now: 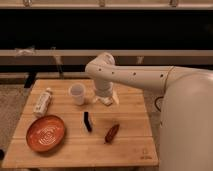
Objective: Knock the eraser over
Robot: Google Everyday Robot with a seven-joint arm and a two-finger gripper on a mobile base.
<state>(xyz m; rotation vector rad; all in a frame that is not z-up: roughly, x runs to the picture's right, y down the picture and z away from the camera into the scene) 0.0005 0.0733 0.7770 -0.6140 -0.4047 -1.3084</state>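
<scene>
The eraser (87, 121) is a small thin black block standing on its edge near the middle of the wooden table (130, 145). My white arm reaches in from the right and bends down over the table's back half. My gripper (105, 99) hangs behind and to the right of the eraser, a short way from it, close to the table top. It touches nothing that I can see.
An orange plate (46, 133) lies at the front left. A white cup (77, 94) stands left of the gripper. A plastic bottle (42, 102) lies at the far left. A reddish-brown oblong thing (111, 133) lies right of the eraser.
</scene>
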